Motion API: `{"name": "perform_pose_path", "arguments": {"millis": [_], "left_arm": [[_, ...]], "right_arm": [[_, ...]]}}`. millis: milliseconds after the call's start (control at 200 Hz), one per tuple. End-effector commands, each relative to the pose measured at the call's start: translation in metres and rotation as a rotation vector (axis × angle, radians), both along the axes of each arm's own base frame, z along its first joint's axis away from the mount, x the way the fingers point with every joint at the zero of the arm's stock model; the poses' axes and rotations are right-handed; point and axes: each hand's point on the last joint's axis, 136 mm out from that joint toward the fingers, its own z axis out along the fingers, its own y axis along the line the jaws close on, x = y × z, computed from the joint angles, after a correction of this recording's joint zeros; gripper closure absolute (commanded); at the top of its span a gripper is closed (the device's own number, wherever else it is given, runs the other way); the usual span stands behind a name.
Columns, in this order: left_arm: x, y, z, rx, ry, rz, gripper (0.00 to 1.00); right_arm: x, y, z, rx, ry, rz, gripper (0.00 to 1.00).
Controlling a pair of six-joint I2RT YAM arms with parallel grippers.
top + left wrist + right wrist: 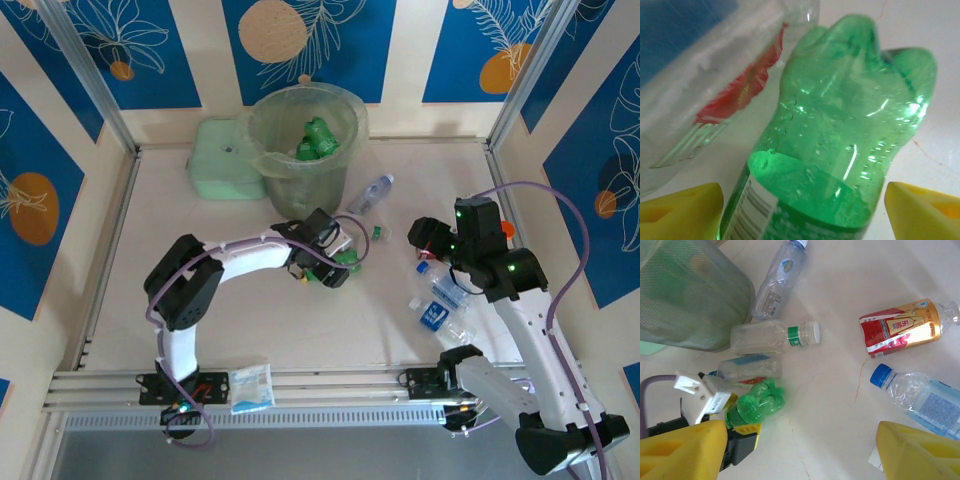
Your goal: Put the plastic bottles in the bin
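Note:
A green bottle (840, 130) lies on the table between the fingers of my left gripper (804, 210). The jaws are open around it, with a thin gap at the right finger (925, 207). In the top view that gripper (335, 268) is just in front of the bin (262, 125), which holds several green bottles (318, 140). A clear bottle with a red and blue label (715, 85) lies right beside the green one. My right gripper (800, 455) hangs open above bare table. Ahead of it lie a blue-capped clear bottle (920, 395) and a red-and-gold-labelled bottle (900, 327).
A flat mint-green box (225, 160) stands left of the bin. Two more clear bottles (780, 280) (772, 336) lie by the bin's wall (690, 295). Crushed blue-labelled bottles (440, 305) lie by the right arm. A small packet (252, 388) rests on the near rail.

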Motion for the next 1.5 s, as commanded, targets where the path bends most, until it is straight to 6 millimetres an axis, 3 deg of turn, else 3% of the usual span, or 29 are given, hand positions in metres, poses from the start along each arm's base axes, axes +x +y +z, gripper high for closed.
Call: {"name": "perform_pose_path", "arguments": {"millis": [0,165,330,660,865,1065,1281,1366,1496], "left_arm": [[-0.016,0.002,-0.017,0.086,0.036,-0.044,0.16],[-0.017,-0.002,-0.021,0.097,0.025,-0.051,0.18],[-0.012,-0.004,-0.013,0.095,0.002,-0.027,0.3],[-0.027,-0.017,0.035,0.028,-0.052,-0.056,0.39],[-0.047,-0.029,0.105,-0.068,-0.117,-0.103,0.4],[-0.034,-0.027,0.186,-0.154,-0.227,-0.041,0.43],[0.004,-0.027,0.284,-0.231,-0.38,0.075,0.44],[0.034,-0.021,0.318,-0.274,-0.44,0.144,0.44],[0.087,-0.003,0.35,-0.342,-0.464,0.282,0.44]], "right_arm": [[-0.004,0.002,0.009,0.021,-0.015,0.014,0.2],[-0.004,0.001,0.011,0.024,-0.019,0.013,0.2],[-0.006,-0.001,0.013,0.019,-0.027,0.009,0.2],[-0.007,-0.004,0.014,0.024,-0.033,0.001,0.21],[-0.009,-0.008,0.011,0.025,-0.034,-0.015,0.21],[-0.01,-0.006,0.007,0.051,-0.023,-0.017,0.21],[-0.013,0.001,0.0,0.091,-0.002,-0.008,0.22],[-0.014,0.003,-0.001,0.101,-0.002,-0.005,0.23],[-0.017,0.006,-0.002,0.105,0.002,0.007,0.23]]}}
